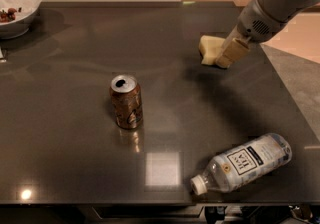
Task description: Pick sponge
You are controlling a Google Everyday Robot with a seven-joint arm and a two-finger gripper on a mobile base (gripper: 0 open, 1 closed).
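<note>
The sponge (209, 48) is a pale cream-yellow foam block at the right rear of the dark table (75, 133). My gripper (220, 57) comes down from the upper right on a grey arm. Its beige fingers (231, 52) are closed on the sponge's right side. The sponge hangs a little above the table top, with a dark shadow below it. Part of the sponge's right end is hidden by the fingers.
An opened brown soda can (126, 101) stands upright left of centre. A clear water bottle (245, 163) lies on its side at the front right. A white bowl (12, 8) with food sits at the back left corner. The table's right edge runs just past the arm.
</note>
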